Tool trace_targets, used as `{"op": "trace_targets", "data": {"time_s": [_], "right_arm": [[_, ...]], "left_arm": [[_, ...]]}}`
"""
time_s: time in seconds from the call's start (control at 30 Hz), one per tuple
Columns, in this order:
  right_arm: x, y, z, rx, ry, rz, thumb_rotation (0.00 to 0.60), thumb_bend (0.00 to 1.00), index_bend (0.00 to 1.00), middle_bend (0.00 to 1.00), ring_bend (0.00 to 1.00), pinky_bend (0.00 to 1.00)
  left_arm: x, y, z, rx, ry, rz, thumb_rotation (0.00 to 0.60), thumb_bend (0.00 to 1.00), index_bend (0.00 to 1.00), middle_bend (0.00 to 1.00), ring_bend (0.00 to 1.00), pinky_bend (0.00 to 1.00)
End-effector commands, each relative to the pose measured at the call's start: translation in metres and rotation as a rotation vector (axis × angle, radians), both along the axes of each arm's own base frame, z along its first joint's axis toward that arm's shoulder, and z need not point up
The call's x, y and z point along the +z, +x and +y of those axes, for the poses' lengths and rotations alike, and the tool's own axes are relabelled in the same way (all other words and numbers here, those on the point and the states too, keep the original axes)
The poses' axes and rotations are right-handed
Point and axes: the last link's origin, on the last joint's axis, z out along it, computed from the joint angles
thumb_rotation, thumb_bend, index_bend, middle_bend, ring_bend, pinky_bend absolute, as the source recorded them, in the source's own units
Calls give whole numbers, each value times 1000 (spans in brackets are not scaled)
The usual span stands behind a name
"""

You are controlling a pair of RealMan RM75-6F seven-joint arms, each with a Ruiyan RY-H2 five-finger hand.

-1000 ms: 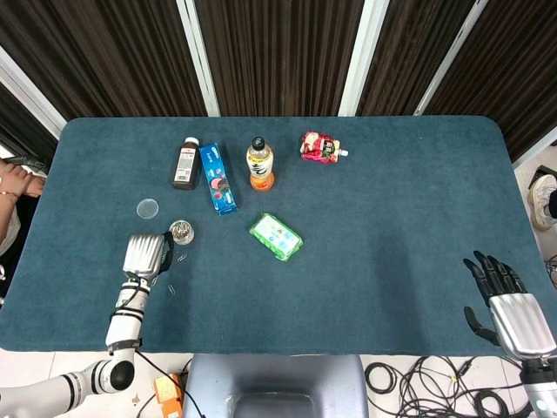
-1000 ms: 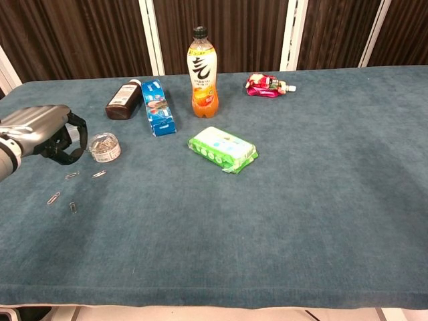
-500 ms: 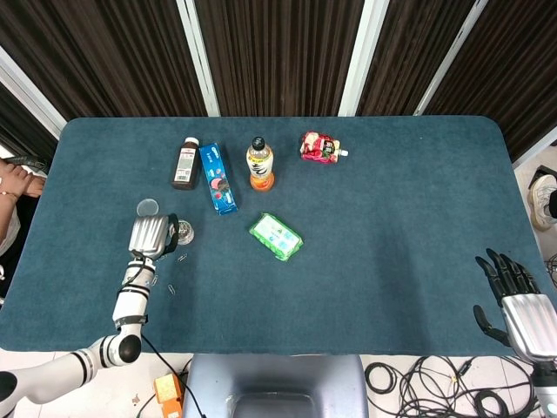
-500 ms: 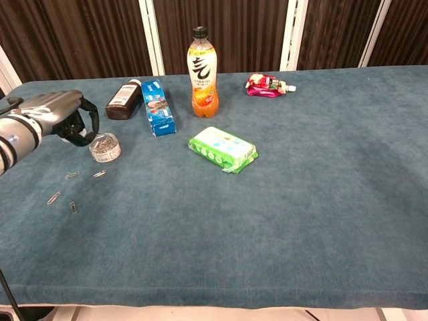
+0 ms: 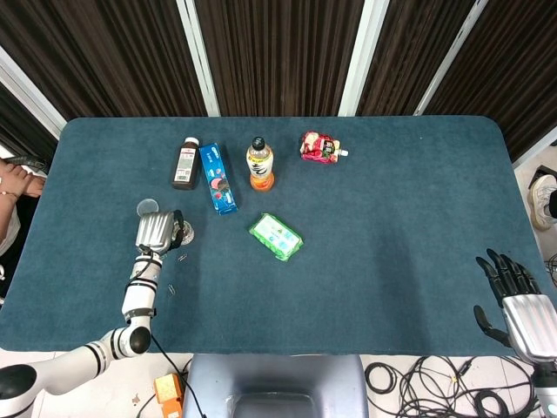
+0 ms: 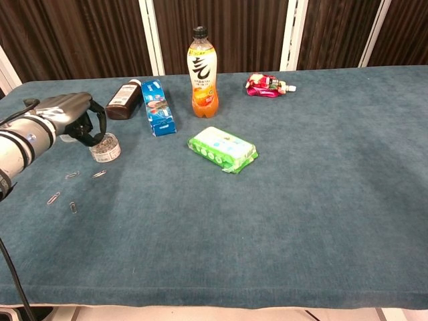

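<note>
1. Left robot hand (image 6: 73,114) hovers, fingers curled and holding nothing, just above the open paper-clip tub (image 6: 105,148), on the bench (image 6: 301,200) near its left edge.
2. Loose clips (image 6: 70,190) lie scattered; none gathered, lid (image 5: 146,207) off. Work barely begun.
3. Since a second ago, this hand moved toward the lid.
4. Right robot hand (image 5: 513,300) idle, fingers spread, retreated slightly.

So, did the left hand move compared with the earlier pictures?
Yes. The left hand went up the table, toward the clear lid, and now sits over the clip tub.
</note>
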Motion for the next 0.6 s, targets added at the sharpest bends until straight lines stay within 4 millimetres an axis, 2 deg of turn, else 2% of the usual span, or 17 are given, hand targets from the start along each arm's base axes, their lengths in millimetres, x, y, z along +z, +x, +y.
{"op": "trace_targets", "data": {"time_s": [0.03, 0.37, 0.6], "right_arm": [[0, 0, 0, 1, 0, -1, 600, 373, 0, 0, 0, 126], [-1, 0, 1, 2, 3, 1, 600, 373, 0, 0, 0, 126], [-2, 0, 0, 1, 9, 5, 600, 373, 0, 0, 0, 126]], "left_arm": [[0, -2, 0, 8, 2, -5, 600, 350, 520, 1000, 1000, 1000], [6, -1, -2, 10, 15, -36, 600, 354, 445, 1000, 1000, 1000], [19, 3, -14, -39, 38, -33, 600, 350, 424, 1000, 1000, 1000]]}}
